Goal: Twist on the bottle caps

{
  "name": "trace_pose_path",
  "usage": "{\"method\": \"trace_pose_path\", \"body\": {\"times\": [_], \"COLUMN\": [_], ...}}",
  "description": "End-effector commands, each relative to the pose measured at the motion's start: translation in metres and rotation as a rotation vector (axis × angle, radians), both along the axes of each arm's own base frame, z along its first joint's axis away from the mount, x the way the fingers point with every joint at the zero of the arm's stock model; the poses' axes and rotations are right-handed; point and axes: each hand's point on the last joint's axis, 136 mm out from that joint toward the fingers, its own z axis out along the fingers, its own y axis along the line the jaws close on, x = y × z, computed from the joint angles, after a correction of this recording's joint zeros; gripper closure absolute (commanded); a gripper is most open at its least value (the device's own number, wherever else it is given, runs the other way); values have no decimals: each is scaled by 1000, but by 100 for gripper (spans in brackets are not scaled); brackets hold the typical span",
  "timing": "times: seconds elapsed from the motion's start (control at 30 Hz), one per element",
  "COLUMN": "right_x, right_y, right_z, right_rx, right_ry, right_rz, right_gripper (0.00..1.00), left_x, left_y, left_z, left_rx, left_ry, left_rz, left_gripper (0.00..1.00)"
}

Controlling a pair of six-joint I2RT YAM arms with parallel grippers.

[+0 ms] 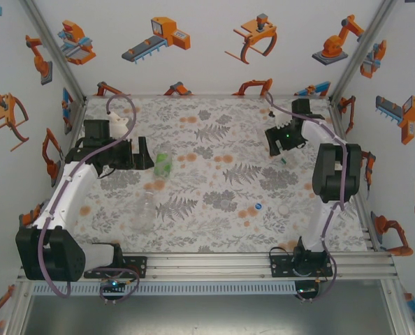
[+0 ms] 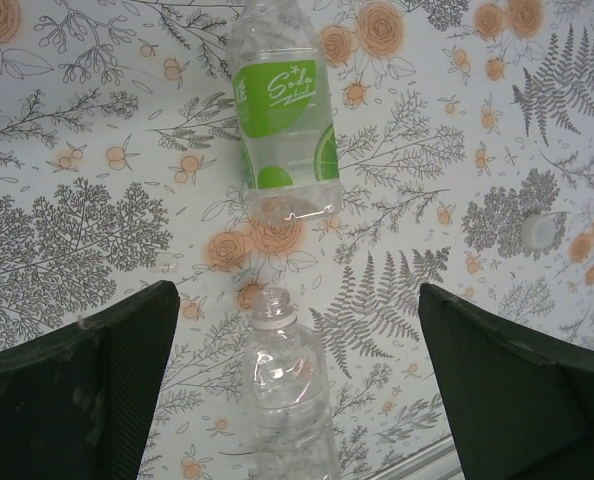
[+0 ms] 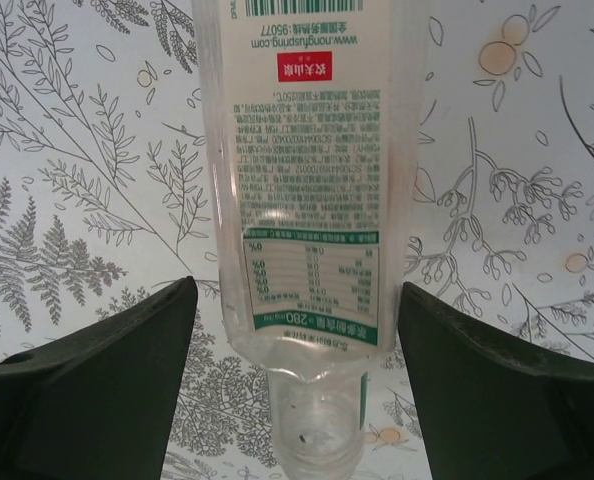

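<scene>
The green-labelled bottle (image 1: 163, 165) (image 2: 282, 110) lies flat on the floral mat just right of my left gripper (image 1: 142, 153). In the left wrist view that gripper (image 2: 297, 292) is open, and the plain bottle (image 2: 287, 390) (image 1: 146, 211) shows in the wide gap with its uncapped neck up, untouched. My right gripper (image 1: 279, 145) (image 3: 297, 290) is open astride the slim white-labelled bottle (image 3: 307, 180), which lies with its open neck toward the camera and a gap on each side. A blue cap (image 1: 258, 206) and a white cap (image 1: 284, 209) (image 2: 537, 232) sit loose on the mat.
The floral mat (image 1: 214, 230) is walled in by white panels and metal posts on three sides. The aluminium rail (image 1: 214, 265) carrying both arm bases runs along the near edge.
</scene>
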Motion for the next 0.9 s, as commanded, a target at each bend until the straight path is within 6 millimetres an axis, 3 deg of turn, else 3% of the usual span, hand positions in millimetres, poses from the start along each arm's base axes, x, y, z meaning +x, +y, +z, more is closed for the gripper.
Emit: {"method": "trace_pose_path", "body": {"times": [0.0,0.4,0.87], "right_x": [5,5,8], "right_y": [6,2,-1], "right_z": [1,-18,-18], "right_rx": [-6,-35,-53], "right_ry": [-8,28,27], "right_rz": [40,41,37], "right_gripper": [30,36,48], "left_x": [-6,-7,-7], "left_y": [0,-1,-1], "left_z": [3,1,3], "left_rx": [-2,-7,-13], "left_ry": [-15,-6,-11], "left_rz": [-19,-22,-12], "left_gripper": [3,3,3]}}
